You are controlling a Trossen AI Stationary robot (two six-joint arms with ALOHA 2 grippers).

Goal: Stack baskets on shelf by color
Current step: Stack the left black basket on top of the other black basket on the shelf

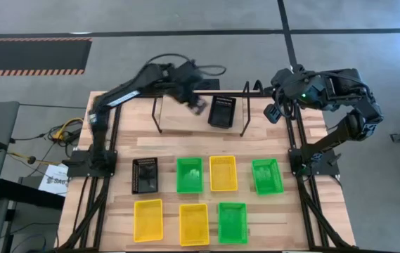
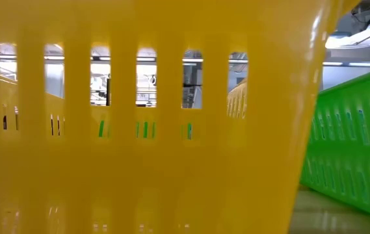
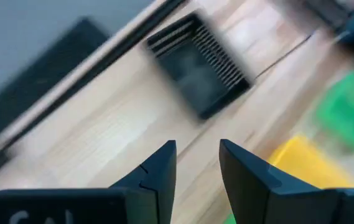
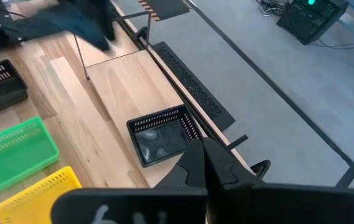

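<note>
Pale wood table (image 1: pixel 171 137) — slotted black basket (image 1: pixel 221 111)

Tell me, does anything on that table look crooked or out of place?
Only slightly. The black basket on the shelf sits toward the rack's right end, turned a little askew to the shelf rails. The other black basket is still down on the table beside the green and yellow ones. Nothing looks spilled or broken.

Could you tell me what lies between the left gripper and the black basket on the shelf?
Nothing does: in the high view the left gripper hangs just beside the black basket on the shelf, with only bare wood showing between them.
</note>
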